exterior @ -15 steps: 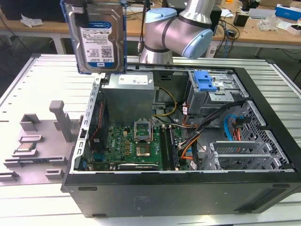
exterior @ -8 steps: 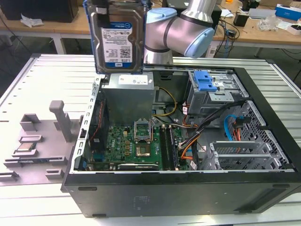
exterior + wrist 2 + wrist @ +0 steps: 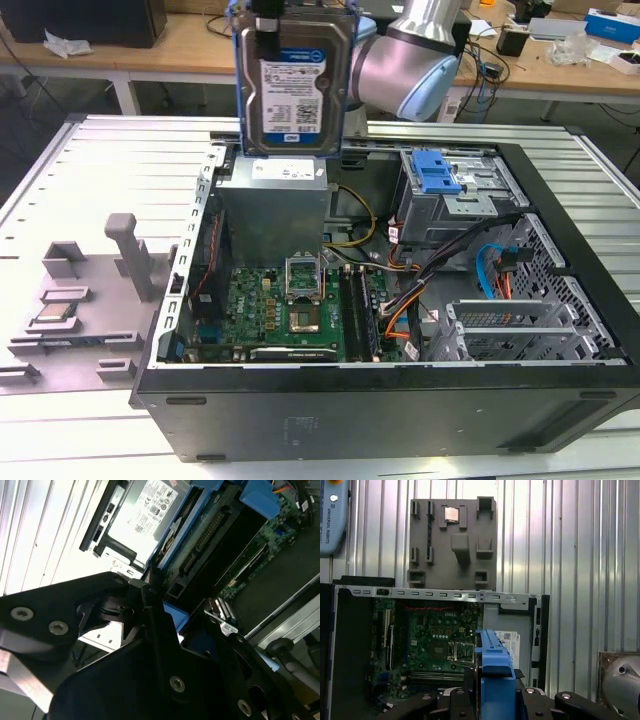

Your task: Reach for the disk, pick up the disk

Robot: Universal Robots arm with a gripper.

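Closest to the lens in the first wrist view is the gripper (image 3: 495, 696). Its black fingers (image 3: 454, 705) sit on either side of a blue plastic edge. That edge is the bracket of the disk (image 3: 492, 660), and the fingers are clamped on it from both sides.

In the exterior view the disk (image 3: 293, 85) hangs upright with its label facing the camera. It is held at its top edge, with the arm (image 3: 410, 65) behind it. It sits high over the open computer case (image 3: 380, 420), above the grey power box (image 3: 275, 205) and touching neither. The green board (image 3: 270, 300) lies on the case floor, and a drive cage with a blue latch (image 3: 437, 172) stands toward the exterior view's right. On the exterior view's left a grey tray (image 3: 85, 340) rests on the ribbed metal table (image 3: 100, 160). It carries a small square chip (image 3: 55, 318), well apart from the disk.

As I judge it, the reach is over and the pick-up is at its end or very near it. The disk is in the grip and free of the case. Any further move with it calls for a steady, firm hold on the plastic bracket. It also needs enough clearance from the case walls, the power box and the cables (image 3: 440, 270) that nothing snags.
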